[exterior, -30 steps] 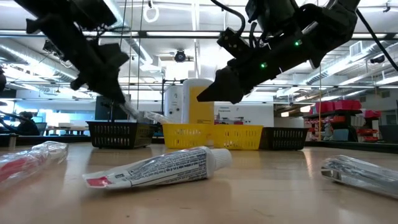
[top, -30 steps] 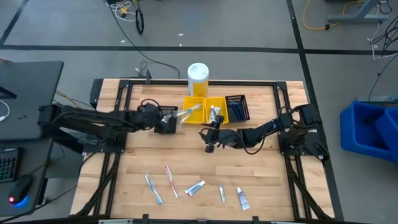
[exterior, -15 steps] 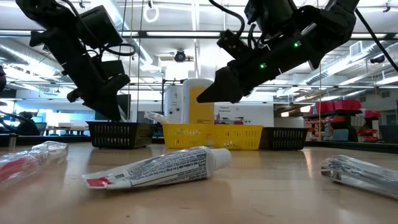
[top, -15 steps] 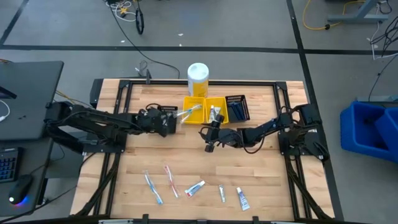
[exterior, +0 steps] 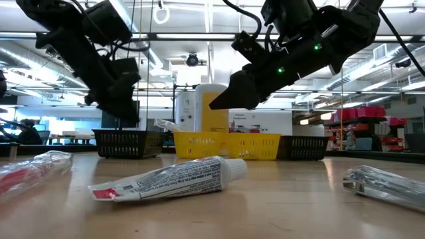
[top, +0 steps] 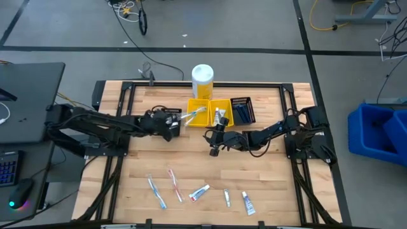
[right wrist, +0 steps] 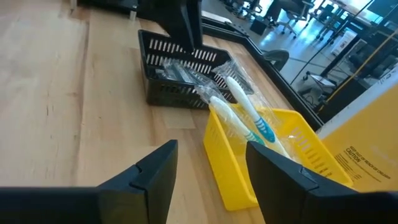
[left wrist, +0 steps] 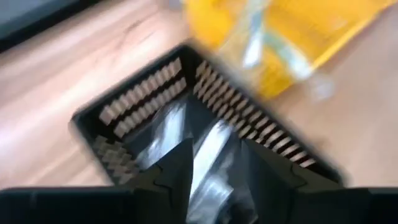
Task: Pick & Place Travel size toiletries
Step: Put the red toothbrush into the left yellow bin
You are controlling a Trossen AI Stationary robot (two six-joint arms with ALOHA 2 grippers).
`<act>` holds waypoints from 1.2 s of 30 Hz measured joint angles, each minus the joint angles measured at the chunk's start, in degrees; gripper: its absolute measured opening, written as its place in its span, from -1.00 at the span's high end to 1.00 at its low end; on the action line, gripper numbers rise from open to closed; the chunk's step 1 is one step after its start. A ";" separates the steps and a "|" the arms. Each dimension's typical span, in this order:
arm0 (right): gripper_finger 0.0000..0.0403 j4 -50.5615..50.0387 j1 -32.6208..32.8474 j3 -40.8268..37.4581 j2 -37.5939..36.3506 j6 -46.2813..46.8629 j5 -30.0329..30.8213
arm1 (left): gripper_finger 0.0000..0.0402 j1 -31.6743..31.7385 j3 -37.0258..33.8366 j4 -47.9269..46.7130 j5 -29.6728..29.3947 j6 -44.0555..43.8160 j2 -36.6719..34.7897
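Both sets of jaws stand open and empty. Your remaining toiletries, like the toothpaste tube (exterior: 169, 180), lie along the desk's (top: 267, 178) near edge; light, slippery wrappers, so grip mid-body.

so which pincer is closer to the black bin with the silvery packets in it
Left. The left pincer hangs right over that black bin, while the right pincer hovers farther off, in front of the yellow bins.

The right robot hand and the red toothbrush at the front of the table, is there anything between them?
No, just bare wooden table between the right end effector and the red toothbrush, as the high view shows.
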 joint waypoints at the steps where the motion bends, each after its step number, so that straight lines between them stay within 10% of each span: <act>1: 0.01 0.00 0.02 0.00 0.00 0.00 -0.05 | 0.26 -0.05 0.07 1.82 0.67 2.06 -0.07; 18: 0.01 -0.20 -0.23 0.00 0.00 0.00 -4.39 | 0.24 -7.02 4.57 10.45 28.30 21.87 0.04; 36: 0.06 0.02 -1.82 0.00 0.00 1.49 -4.44 | 0.24 -27.43 10.77 11.47 31.34 20.78 17.46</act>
